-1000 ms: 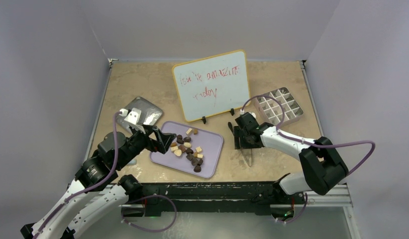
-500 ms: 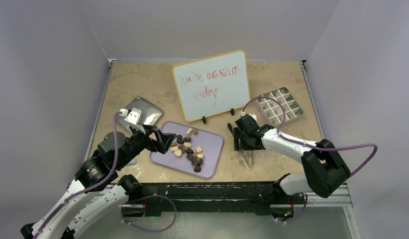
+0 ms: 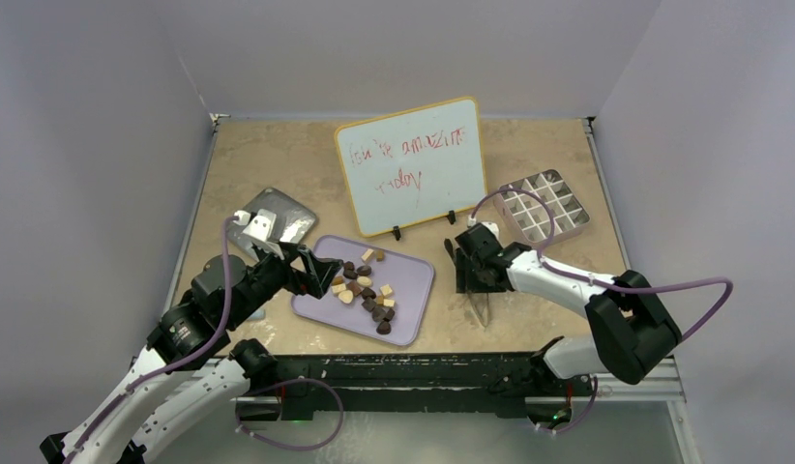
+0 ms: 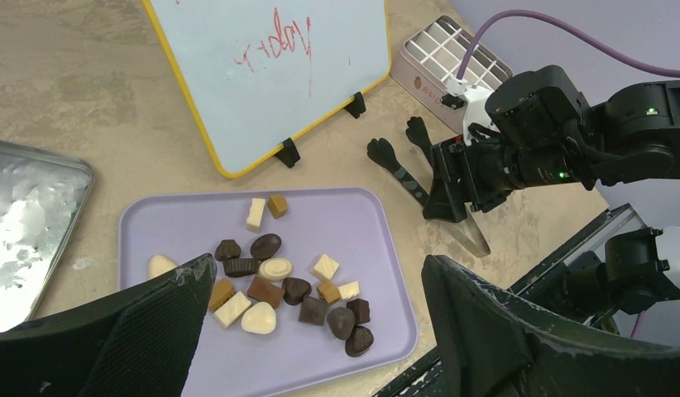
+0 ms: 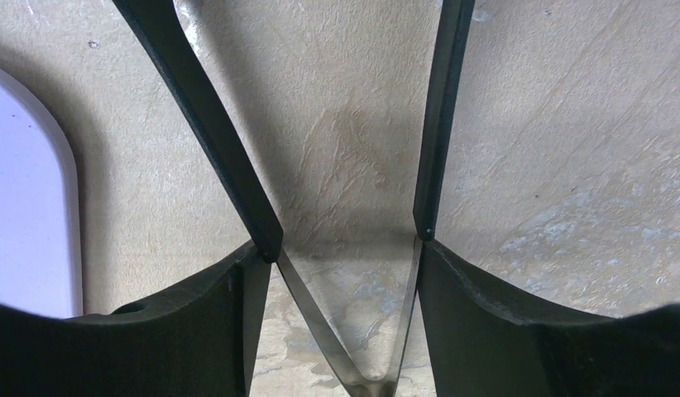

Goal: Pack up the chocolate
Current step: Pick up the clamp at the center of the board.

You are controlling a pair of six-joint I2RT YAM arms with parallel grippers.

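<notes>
The chocolate is a loose heap of dark, tan and cream pieces on a lavender tray. In the left wrist view the chocolate lies below and between my left fingers. My left gripper hovers open over the tray's left part, holding nothing. Right of the tray, black-tipped metal tongs lie on the table. My right gripper is down over them, and each finger presses against one arm of the tongs.
A pale pink gridded box sits at the back right. A yellow-framed whiteboard stands behind the tray. A silver metal lid lies at the left.
My right gripper has shifted slightly to the right over the tongs and narrowed onto their arms. The left arm and the chocolate have not moved.
</notes>
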